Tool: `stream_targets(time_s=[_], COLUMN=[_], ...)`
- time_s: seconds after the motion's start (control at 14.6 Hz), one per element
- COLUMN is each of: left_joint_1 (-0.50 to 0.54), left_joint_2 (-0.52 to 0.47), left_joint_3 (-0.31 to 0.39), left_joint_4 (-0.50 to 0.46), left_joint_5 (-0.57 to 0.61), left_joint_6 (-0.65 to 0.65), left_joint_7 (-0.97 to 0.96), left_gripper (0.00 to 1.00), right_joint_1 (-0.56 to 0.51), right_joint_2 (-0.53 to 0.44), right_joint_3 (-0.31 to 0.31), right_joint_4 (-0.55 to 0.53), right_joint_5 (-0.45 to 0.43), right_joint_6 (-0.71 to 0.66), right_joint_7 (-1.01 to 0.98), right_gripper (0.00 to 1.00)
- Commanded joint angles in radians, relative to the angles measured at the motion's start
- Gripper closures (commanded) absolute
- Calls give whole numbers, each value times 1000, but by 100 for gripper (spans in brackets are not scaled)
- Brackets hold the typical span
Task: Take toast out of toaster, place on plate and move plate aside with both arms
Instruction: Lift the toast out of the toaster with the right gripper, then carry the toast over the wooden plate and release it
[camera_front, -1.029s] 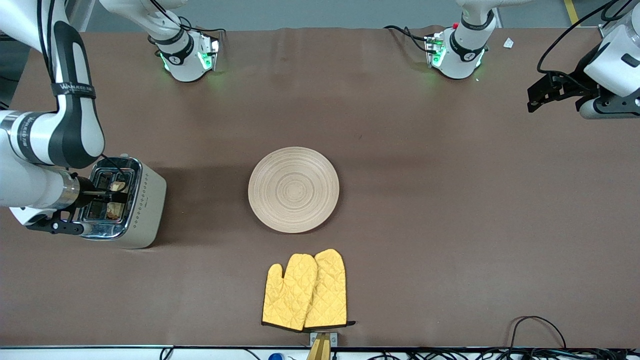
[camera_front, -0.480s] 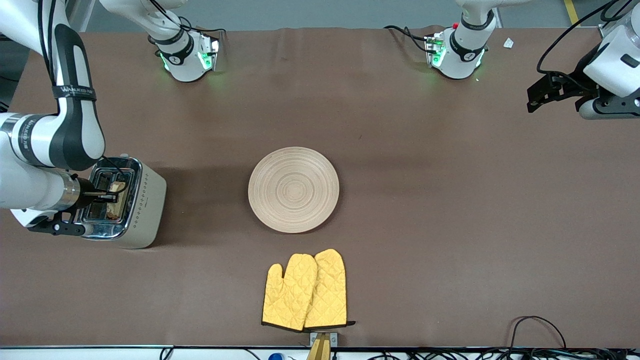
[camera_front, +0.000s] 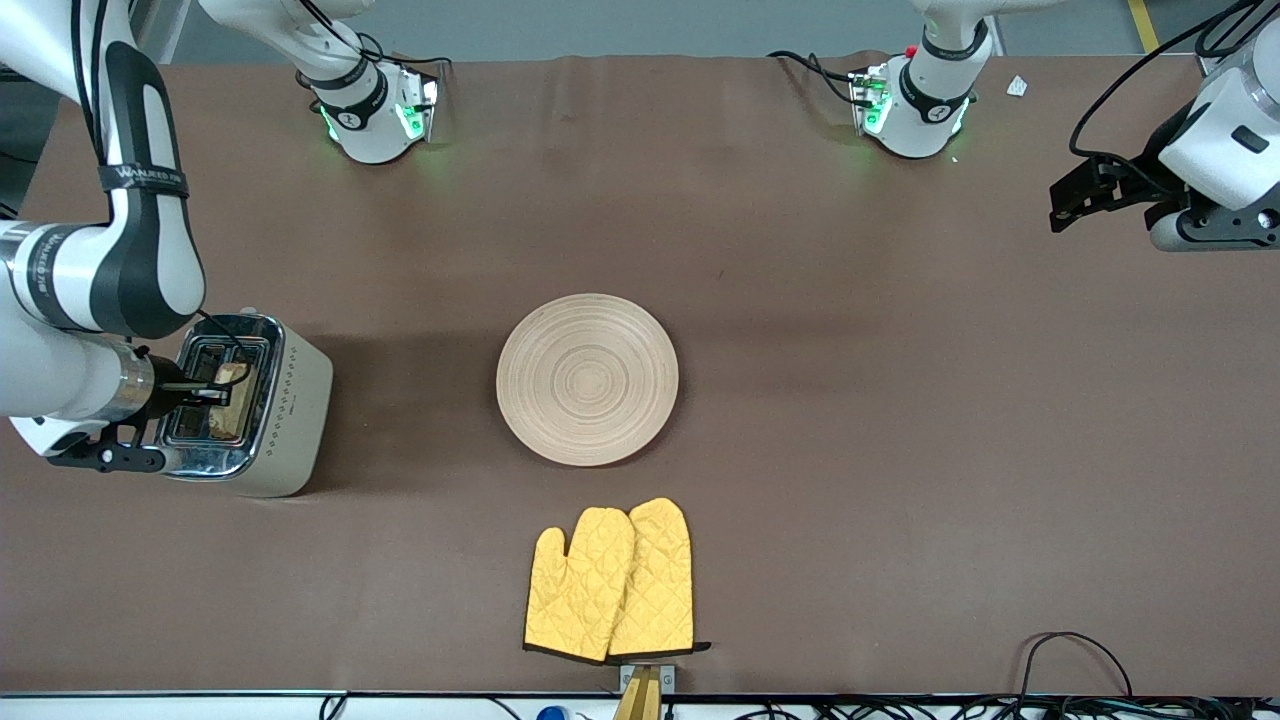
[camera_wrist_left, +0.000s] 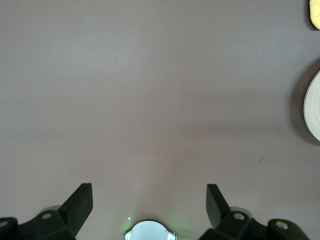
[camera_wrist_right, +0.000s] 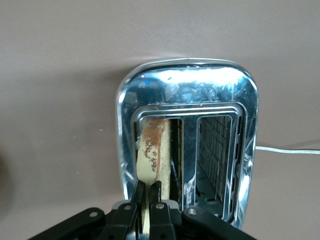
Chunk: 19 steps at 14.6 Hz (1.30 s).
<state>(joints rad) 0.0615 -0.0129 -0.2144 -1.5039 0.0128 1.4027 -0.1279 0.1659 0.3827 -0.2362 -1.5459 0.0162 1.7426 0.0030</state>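
The toast (camera_wrist_right: 152, 152) stands upright in one slot of the chrome toaster (camera_front: 262, 405); in the front view it (camera_front: 232, 375) shows just above the slot. My right gripper (camera_wrist_right: 148, 187) is shut on the toast's edge, over the toaster (camera_wrist_right: 187, 90); it also shows in the front view (camera_front: 205, 390). The round light-wood plate (camera_front: 587, 379) lies at the table's middle, bare; its rim shows in the left wrist view (camera_wrist_left: 312, 107). My left gripper (camera_front: 1075, 195) hangs open and empty over the left arm's end of the table, its fingertips (camera_wrist_left: 82, 197) wide apart.
A pair of yellow oven mitts (camera_front: 610, 582) lies nearer the camera than the plate. The arm bases (camera_front: 375, 110) stand along the table's back edge. A white cable (camera_wrist_right: 287, 150) runs from the toaster. Cables (camera_front: 1075, 665) lie at the front edge.
The right gripper has closed on the toast, which still sits in the slot. The left gripper has hardly moved in the front view.
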Motion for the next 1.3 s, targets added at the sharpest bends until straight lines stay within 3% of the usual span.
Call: stream_targets(time_s=[0.0, 0.21, 0.34, 0.62, 0.89, 1.03, 1.17, 1.23], left_joint_1=[-6, -6, -6, -5, -8, -6, -2, -2], left_joint_2=[16, 24, 24, 22, 27, 36, 48, 53], left_joint_3=[0, 0, -2, -2, -2, -2, -2, -2], left_joint_4=[28, 37, 37, 37, 37, 36, 27, 22], left_joint_5=[1, -1, -1, -1, -5, -10, -23, -51], left_joint_6=[-10, -10, -10, -11, -11, -11, -11, -11], left_joint_7=[16, 16, 14, 14, 14, 22, 24, 22], left_gripper=[0, 0, 0, 0, 0, 0, 0, 0], right_joint_1=[44, 137, 182, 268, 346, 389, 399, 400], right_joint_2=[-50, -47, -39, 63, 176, 188, 215, 220], right_joint_3=[3, 11, 11, 9, 9, 11, 9, 9], right_joint_4=[76, 127, 127, 106, 60, -14, -31, -31], right_joint_5=[16, 34, 121, 440, 756, 865, 1005, 1016], right_joint_6=[-112, -186, -180, -149, 0, 139, 172, 173], right_joint_7=[-12, -6, -6, 2, 3, 3, 2, 0], right_gripper=[93, 93, 93, 92, 91, 91, 91, 87])
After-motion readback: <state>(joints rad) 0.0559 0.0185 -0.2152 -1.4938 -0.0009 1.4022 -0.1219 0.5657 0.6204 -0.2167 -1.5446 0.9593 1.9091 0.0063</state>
